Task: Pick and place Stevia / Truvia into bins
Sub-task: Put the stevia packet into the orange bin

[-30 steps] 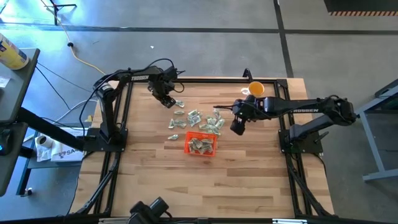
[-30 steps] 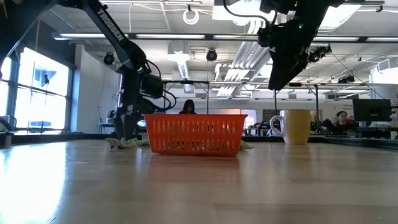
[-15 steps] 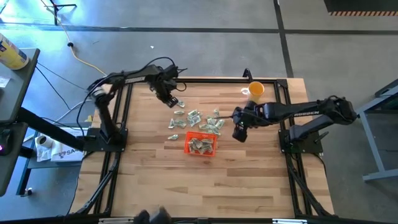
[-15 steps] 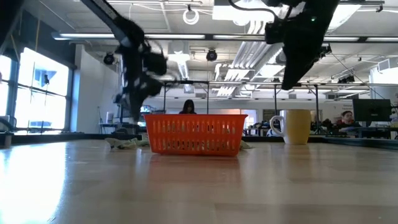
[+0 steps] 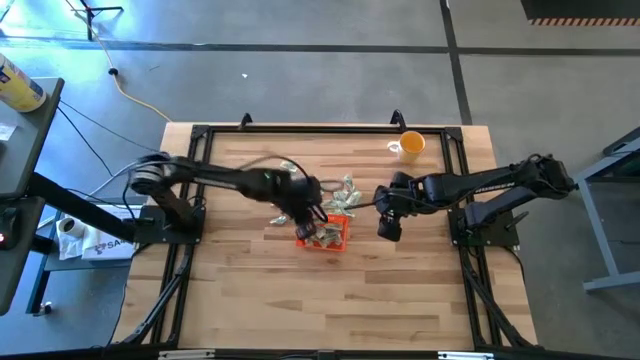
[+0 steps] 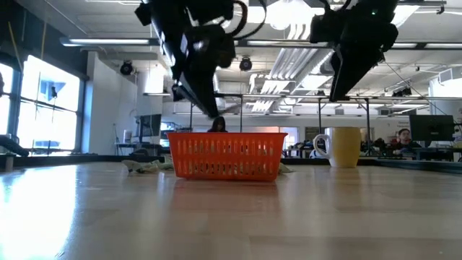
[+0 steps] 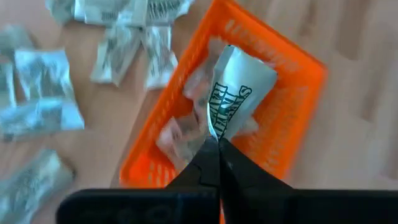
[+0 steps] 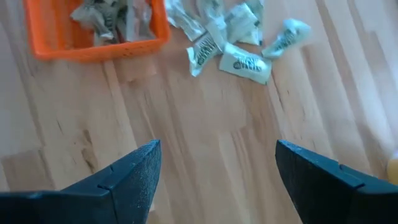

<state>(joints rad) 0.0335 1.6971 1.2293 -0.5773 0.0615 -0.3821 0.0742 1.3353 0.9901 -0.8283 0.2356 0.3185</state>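
Observation:
The orange bin (image 5: 325, 233) stands mid-table with several sachets inside. My left gripper (image 7: 217, 148) hangs above it (image 6: 206, 105), shut on one pale green and white Stevia sachet (image 7: 239, 93). Loose sachets (image 5: 345, 196) lie flat on the wood on the far side of the bin, more of them toward the right. My right gripper (image 5: 388, 228) hovers open to the right of the bin, above bare wood, with nothing between its fingers (image 8: 217, 180). My left gripper pinches the sachet by one end (image 7: 215, 132) between its two fingertips. The fingers come from above, pointing down at the bin. The sachet juts out beyond the fingertips, slightly curled, lifted clear over the bin's inside (image 7: 186, 134).
A yellow cup (image 5: 411, 146) stands at the far right of the table, also in the low view (image 6: 345, 146). A black frame (image 5: 300, 128) runs round the table's edges. Bare wood lies on the near side of the bin (image 5: 330, 300).
My left gripper has risen from table height at the far left and swung toward the near right, ending above the bin. My right gripper has drifted a little toward the table's near edge, still open.

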